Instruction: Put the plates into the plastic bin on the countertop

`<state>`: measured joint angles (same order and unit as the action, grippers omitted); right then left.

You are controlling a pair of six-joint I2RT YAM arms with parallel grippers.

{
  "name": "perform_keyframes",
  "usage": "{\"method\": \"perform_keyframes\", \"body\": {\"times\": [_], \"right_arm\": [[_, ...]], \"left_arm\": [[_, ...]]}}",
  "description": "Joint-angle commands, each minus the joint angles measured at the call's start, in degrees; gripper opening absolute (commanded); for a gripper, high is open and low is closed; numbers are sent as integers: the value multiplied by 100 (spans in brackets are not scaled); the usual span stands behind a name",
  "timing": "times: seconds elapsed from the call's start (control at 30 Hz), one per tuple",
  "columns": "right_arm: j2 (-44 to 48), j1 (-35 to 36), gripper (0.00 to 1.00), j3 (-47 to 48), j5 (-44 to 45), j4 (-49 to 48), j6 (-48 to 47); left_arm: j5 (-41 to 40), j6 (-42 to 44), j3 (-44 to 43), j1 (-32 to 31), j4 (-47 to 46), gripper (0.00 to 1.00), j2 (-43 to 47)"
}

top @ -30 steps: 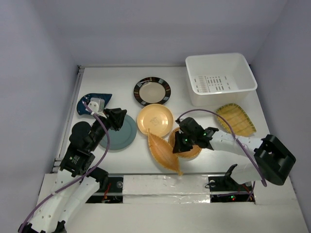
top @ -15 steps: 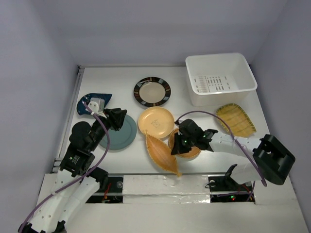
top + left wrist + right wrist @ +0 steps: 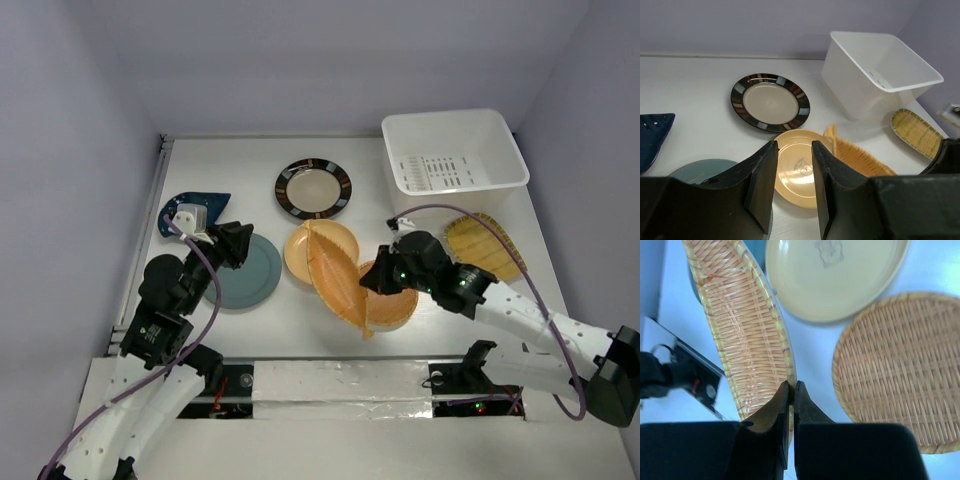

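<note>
Right gripper point(image 3: 791, 390): clamped thin on the rim of the boat-shaped bamboo plate point(image 3: 740, 320).
Countertop point(image 3: 240, 165): 6 other plates lie flat on it, among them the round bamboo plate point(image 3: 398, 308), directly under the right arm.
Plastic bin point(image 3: 455, 195): at 1 o'clock from the held plate, well apart, no plate inside.
Boat-shaped bamboo plate: 1 second ago flat at the yellow plate's point(image 3: 300, 250) 6 o'clock; now tilted on edge, apparently lifted, overlapping that plate's middle and lower side.
Left gripper point(image 3: 793, 150): jaws parted on nothing, at the grey-teal plate's point(image 3: 245, 278) 11 o'clock rim.
Meaning: pickup 1 looks secured; the carry to the bin comes next, and the thin pinch may let the plate swing.
</note>
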<state>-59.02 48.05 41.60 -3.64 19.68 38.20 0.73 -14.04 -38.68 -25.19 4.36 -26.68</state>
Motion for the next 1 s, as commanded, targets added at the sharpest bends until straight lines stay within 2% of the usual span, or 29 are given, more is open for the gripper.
{"method": "perform_keyframes", "body": {"times": [0.0, 0.07, 0.2, 0.23, 0.37, 0.47, 0.6, 0.73, 0.97], "right_arm": [[295, -199, 0, 549, 827, -490, 136], [339, -453, 0, 927, 996, -631, -4], [208, -1560, 0, 1709, 1137, -869, -444], [120, -2049, 0, 1876, 1163, -913, -540], [-503, -3028, 0, 2676, 1313, -834, -804], [-1048, -3686, 0, 3055, 1366, -852, -630], [-1471, -4198, 0, 3047, 1348, -1247, -85], [-1945, -4339, 0, 3117, 1769, -1387, 407], [-2789, -4585, 0, 3380, 1876, -1406, 1347]], "left_arm": [[-249, -37, -254, -39, -155, 31, 66], [-258, -46, -254, -39, -155, 31, 57], [-232, -46, -254, -91, -155, 31, 75], [-240, -46, -246, -91, -155, 31, 110], [-258, -46, -237, -91, -164, 32, 207], [-223, -46, -228, -91, -172, 32, 251], [-188, -46, -228, -91, -190, 32, 286], [-179, -46, -219, -144, -199, 33, 312], [-144, -28, -219, -346, -208, 33, 268]]}}
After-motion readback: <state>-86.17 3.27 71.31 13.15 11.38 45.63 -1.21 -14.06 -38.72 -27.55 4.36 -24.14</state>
